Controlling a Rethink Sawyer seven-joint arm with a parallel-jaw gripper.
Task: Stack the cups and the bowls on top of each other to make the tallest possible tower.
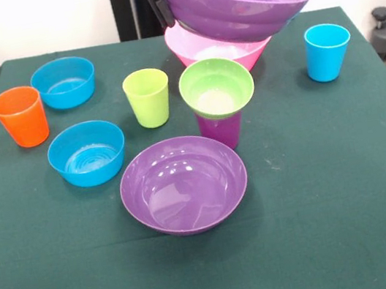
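My gripper [161, 5] comes in at the top edge, shut on the left rim of a wide purple bowl [235, 0], which hangs tilted in the air. Below and behind it, the big pink bowl [220, 51] rests on the table. A small green bowl [217, 87] sits on the upright purple cup [220, 129] at the centre. The second wide purple bowl [183, 184] lies in front of that. Two blue bowls [64, 82] [87, 153], the orange cup [21, 116] and the lime green cup [148, 98] stand to the left. The light blue cup [327, 51] stands alone on the right.
The dark green tablecloth [334, 188] covers the whole table. Its edges run along the left and right sides, with cables and equipment beyond them.
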